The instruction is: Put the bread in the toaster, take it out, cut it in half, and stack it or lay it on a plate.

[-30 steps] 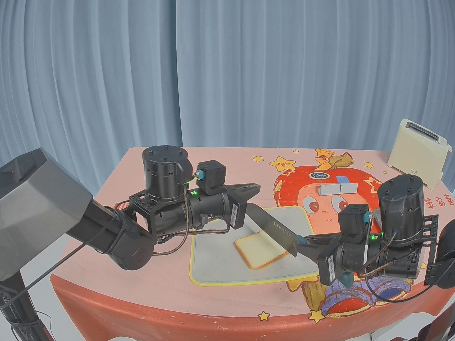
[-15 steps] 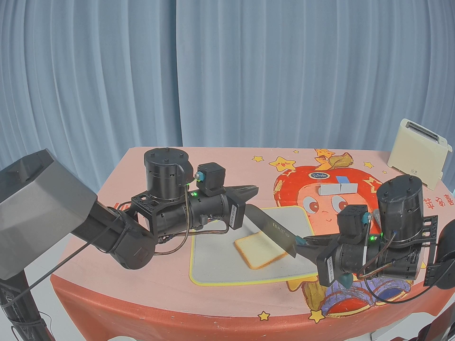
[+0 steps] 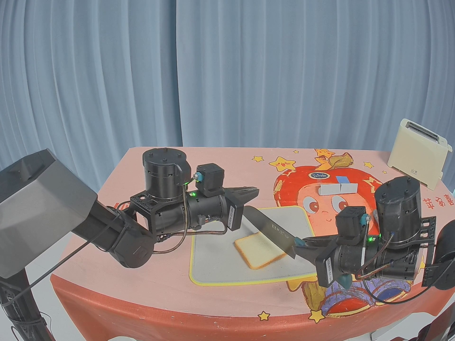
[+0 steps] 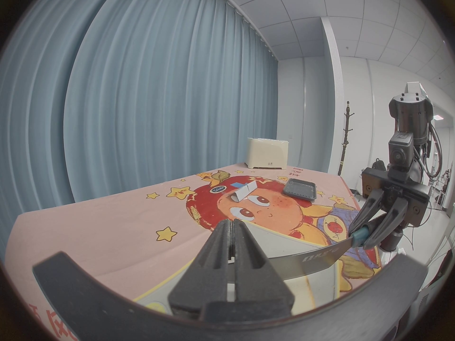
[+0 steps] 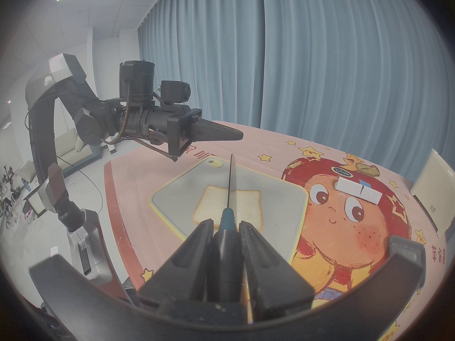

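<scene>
Bread (image 3: pixel 259 250) lies on the mat (image 3: pixel 213 261) under the knife (image 3: pixel 270 227), toaster (image 3: pixel 419 152) well behind to its right.

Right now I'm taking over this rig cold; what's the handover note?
The right gripper is shut on the knife, blade lined over the middle of the bread; contact unclear. The left gripper is shut, empty, hovering by the blade tip above the cutting board. The bread lies whole on that board; the toaster stands at the far right corner of the table, a dark tray in front of the toaster. Done: knife in hand. Left: halve the bread, plate it.
</scene>
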### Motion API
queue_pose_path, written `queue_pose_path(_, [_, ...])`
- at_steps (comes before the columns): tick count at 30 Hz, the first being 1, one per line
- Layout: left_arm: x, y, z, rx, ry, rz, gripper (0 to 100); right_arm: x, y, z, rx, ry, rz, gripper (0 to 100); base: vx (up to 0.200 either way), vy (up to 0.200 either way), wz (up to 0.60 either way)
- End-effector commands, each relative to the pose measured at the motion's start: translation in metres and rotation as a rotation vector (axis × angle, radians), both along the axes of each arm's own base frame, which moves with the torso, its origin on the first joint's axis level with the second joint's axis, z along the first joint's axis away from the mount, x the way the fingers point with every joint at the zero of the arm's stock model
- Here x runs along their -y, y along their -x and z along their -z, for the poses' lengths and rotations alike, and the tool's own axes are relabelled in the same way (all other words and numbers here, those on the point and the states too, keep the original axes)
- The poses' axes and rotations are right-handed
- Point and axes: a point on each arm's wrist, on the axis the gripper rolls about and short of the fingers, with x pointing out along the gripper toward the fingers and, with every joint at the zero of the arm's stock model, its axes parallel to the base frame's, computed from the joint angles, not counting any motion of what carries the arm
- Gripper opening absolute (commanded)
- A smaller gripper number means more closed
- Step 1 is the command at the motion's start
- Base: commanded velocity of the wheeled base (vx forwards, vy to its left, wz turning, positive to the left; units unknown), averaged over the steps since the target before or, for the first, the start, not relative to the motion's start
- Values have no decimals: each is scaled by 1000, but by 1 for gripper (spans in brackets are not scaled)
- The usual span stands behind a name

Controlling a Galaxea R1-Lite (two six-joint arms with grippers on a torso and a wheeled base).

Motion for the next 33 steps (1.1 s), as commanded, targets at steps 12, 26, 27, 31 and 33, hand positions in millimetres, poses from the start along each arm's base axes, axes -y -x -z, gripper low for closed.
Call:
queue_pose_path(12, [1, -6, 2, 1, 2, 0, 0, -3, -1, 4, -10, 12, -6, 0, 0, 0, 0])
queue_pose_path(26, [0, -2, 9, -17, -14, 0, 0, -7, -1, 8, -20, 21, -16, 0, 0, 0, 0])
queue_pose_path(27, [2, -1, 9, -16, -14, 3, 0, -7, -1, 8, -19, 20, -16, 0, 0, 0, 0])
queue_pose_path(31, [3, -1, 7, -9, -10, 3, 0, -7, -1, 5, -12, 12, -16, 0, 0, 0, 0])
queue_pose_path(33, [4, -1, 5, -7, -7, 5, 0, -7, -1, 3, -6, 7, -17, 0, 0, 0, 0])
